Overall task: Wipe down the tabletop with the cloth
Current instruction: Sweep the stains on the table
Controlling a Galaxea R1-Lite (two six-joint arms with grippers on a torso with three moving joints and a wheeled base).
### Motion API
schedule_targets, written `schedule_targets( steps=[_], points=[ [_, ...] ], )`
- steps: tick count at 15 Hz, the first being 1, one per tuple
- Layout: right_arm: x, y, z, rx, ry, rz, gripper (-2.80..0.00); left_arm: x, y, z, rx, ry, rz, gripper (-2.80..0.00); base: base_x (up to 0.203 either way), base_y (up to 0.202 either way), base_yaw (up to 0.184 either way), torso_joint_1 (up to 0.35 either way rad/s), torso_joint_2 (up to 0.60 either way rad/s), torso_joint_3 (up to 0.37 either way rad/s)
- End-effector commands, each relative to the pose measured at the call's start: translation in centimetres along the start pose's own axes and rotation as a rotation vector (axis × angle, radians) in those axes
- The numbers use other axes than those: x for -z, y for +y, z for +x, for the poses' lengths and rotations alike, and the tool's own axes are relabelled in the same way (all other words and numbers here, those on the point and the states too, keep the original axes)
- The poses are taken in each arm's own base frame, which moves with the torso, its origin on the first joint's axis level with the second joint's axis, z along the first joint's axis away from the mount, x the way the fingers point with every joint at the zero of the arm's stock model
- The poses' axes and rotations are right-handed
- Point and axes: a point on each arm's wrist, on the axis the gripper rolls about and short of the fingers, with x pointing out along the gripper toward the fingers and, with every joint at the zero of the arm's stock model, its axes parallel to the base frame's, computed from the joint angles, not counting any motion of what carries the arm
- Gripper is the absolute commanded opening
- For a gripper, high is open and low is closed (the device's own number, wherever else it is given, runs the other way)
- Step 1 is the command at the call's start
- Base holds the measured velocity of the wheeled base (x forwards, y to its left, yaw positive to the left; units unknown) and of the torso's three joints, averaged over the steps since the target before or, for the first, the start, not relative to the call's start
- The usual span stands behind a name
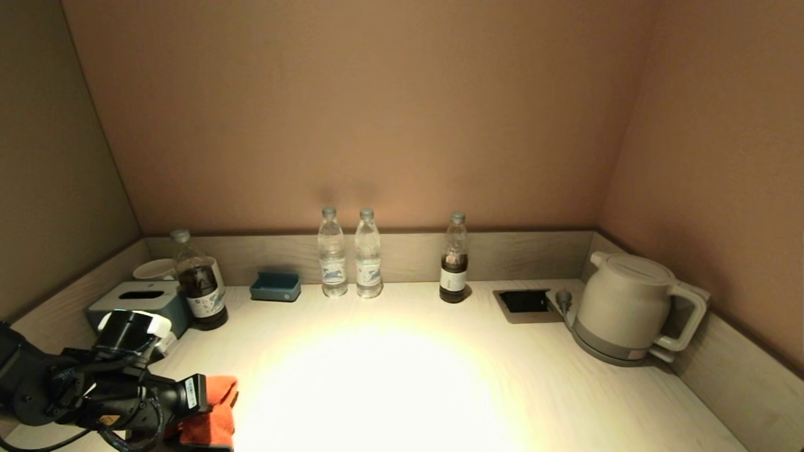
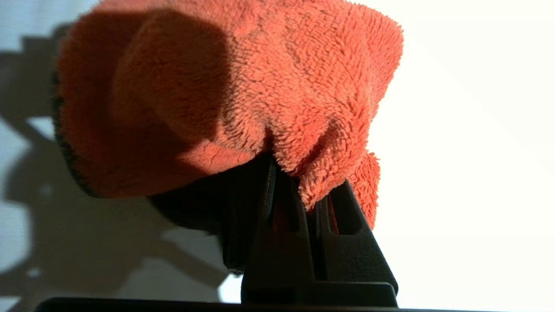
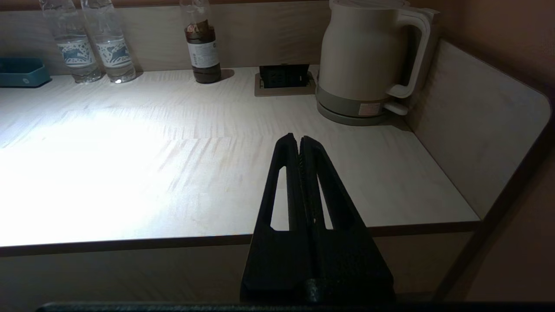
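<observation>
Here, left gripper (image 2: 303, 190) clamped on cloth (image 2: 243, 91), bottle labels unreadable — right gripper (image 3: 299, 141) closed, empty.

My way across the bench (image 1: 389, 376) lies open; tissue box (image 1: 139, 304) and dark bottle (image 1: 200, 282) crowd eleven o'clock, kettle (image 1: 628, 307) stands at two.

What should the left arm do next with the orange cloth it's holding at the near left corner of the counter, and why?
Probably sweep the cloth rightward across the tabletop. The left gripper is shut on the cloth at the near left corner, and the broad lit middle stretches bare to its right. Stay near the front, since the tissue box and dark bottle stand just behind.
</observation>
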Motion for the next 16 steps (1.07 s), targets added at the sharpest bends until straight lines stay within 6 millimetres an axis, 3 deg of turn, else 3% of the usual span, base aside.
schedule_targets(
  steps=[1,8,16],
  points=[
    [0.0,0.0,0.0,0.000,0.001,0.000,-2.80,0.8,-2.3,0.7,0.005,0.006,0.055,-2.80,0.000,0.000,0.000,0.000,0.00,0.000],
    [0.0,0.0,0.0,0.000,0.001,0.000,-2.80,3.5,-8.2,2.5,0.012,0.009,0.179,-2.80,0.000,0.000,0.000,0.000,0.00,0.000],
    [0.0,0.0,0.0,0.000,0.001,0.000,-2.80,8.2,-13.2,1.9,0.093,0.047,0.360,-2.80,0.000,0.000,0.000,0.000,0.00,0.000]
  ],
)
